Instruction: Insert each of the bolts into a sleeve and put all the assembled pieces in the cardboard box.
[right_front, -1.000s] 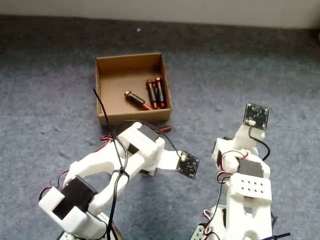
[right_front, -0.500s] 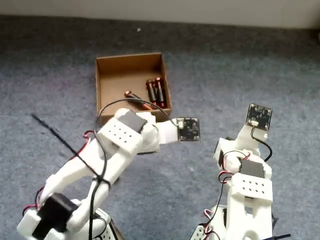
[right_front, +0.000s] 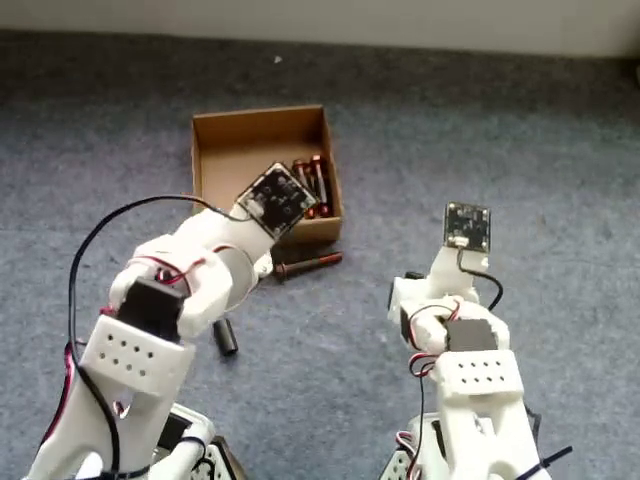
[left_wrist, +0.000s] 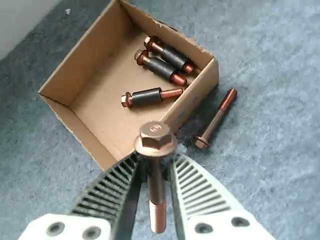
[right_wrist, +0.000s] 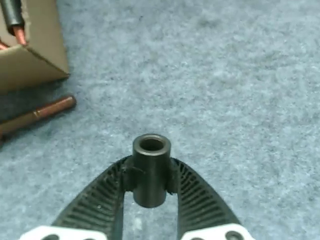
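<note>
My left gripper (left_wrist: 155, 167) is shut on a copper bolt (left_wrist: 156, 190), head up, held above the carpet just in front of the cardboard box (left_wrist: 75, 60). Three assembled bolt-and-sleeve pieces (left_wrist: 159, 66) lie inside the box. One loose bolt (left_wrist: 216, 119) lies on the carpet beside the box's front wall. My right gripper (right_wrist: 150, 172) is shut on a black sleeve (right_wrist: 150, 172), held upright with its bore open toward the camera. In the high view the left wrist (right_front: 275, 200) hangs over the box's front edge (right_front: 300, 232), and the right wrist (right_front: 467, 225) is off to the right.
A loose black sleeve (right_front: 226, 337) lies on the carpet by the left arm. The loose bolt (right_front: 308, 264) sits between both arms, and the box corner (right_wrist: 35, 62) is nearby. Grey carpet lies open right of the box.
The left arm swung up and left, its wrist now over the box's front edge, uncovering the loose sleeve and bolt. The right arm shifted slightly left.
</note>
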